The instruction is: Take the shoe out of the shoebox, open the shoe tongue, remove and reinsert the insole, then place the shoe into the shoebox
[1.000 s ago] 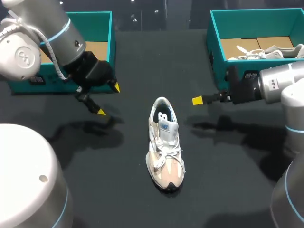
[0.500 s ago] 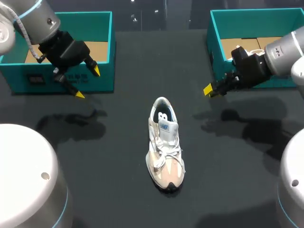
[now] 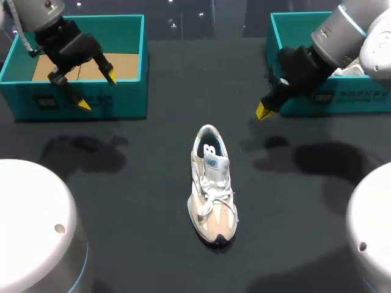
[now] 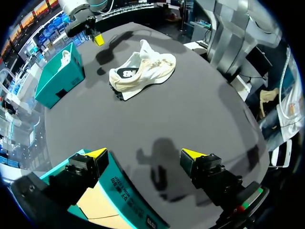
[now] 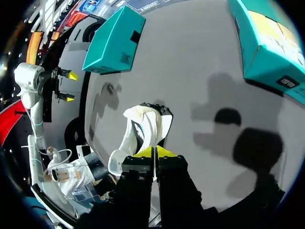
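Dark table (image 3: 122,201), matte, with the shadows of both arms lying on it. Your left arm (image 3: 46,15) comes in from the far left corner and your right arm (image 3: 345,27) from the far right corner. Both are held up over the table's far side.

Two teal boxes stand open at that far side, well apart:
- The left shoebox (image 3: 125,101) shows a brown cardboard floor.
- The right shoebox (image 3: 276,49) has a second shoe (image 4: 64,58), white, lying inside. You see it best from the left wrist.

The shoe (image 3: 212,183) is out of both boxes, upright on its sole at mid-table between them. Its toe points to the robot's side and its heel to the far edge. It is cream and white with a beige toe, and it is laced. Nothing touches it.

The left gripper (image 3: 96,91) has its fingers spread wide with nothing between them. It hangs at the left shoebox's front wall. In the left wrist view one yellow tip is over the box and the other over the table.

The right gripper (image 3: 261,110) has its fingers pressed together. In the right wrist view the yellow tips meet at a thin seam and hold nothing. It hangs just in front of the right shoebox's near corner, above bare table and well apart from the shoe.
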`<state>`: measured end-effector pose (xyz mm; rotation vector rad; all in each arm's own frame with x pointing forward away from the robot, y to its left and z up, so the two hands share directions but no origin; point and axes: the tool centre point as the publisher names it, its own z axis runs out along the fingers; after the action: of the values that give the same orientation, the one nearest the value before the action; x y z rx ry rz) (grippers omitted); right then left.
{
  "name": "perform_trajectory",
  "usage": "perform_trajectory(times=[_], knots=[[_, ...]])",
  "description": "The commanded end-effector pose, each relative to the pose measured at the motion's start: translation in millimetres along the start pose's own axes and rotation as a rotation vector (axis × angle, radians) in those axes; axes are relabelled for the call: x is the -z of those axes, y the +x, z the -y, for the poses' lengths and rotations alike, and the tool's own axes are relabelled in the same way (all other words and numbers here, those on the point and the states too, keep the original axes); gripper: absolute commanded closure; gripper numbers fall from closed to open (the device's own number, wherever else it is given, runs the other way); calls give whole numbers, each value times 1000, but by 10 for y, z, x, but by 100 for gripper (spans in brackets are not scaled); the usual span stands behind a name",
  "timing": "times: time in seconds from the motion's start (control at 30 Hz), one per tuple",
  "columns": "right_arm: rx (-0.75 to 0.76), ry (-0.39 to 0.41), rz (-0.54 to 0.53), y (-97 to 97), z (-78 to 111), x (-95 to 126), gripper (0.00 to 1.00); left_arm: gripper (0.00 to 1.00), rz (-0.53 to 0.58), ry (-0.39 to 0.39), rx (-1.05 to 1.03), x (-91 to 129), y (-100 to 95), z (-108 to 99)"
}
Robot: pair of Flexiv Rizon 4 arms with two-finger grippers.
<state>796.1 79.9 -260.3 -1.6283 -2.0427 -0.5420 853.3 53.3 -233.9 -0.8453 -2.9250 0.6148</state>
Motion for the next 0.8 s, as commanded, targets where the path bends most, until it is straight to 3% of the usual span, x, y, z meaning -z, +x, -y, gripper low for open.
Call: perform_trajectory(times=[0.03, 0.6, 0.8], knots=[[-65, -66, 388, 276, 32, 4, 100, 0, -28, 3, -1, 32, -53, -25], [-65, -66, 388, 276, 32, 4, 100, 0, -28, 3, -1, 32, -53, -25], [-42, -205, 630, 611, -60, -255, 100, 0, -28, 3, -1, 32, -53, -25]])
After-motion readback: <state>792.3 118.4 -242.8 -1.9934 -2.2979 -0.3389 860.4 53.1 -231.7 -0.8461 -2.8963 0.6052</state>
